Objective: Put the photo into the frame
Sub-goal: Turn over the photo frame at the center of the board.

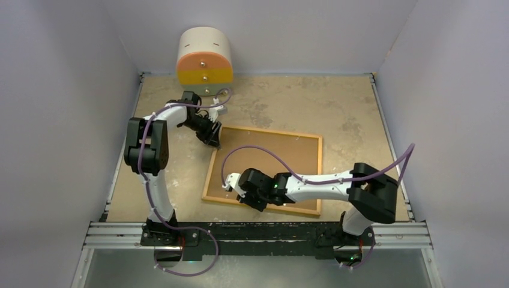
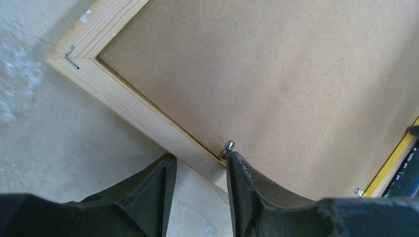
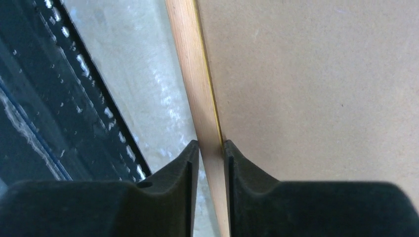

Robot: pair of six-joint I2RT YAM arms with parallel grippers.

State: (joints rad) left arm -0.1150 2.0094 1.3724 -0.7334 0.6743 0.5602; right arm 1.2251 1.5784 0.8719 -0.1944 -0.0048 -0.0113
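Frame (image 1: 273,131) lying back-up on the table (image 1: 348,114), backing (image 1: 282,156) sitting in it. Photo not showing, possibly under the backing. Right gripper (image 3: 211,145) pinching the near rail. Left gripper (image 2: 197,158) straddling the far-left rail, jaws apart, one finger nudging a tab (image 2: 229,145). Looks like the securing step. Next move needs the tab turned over the backing.
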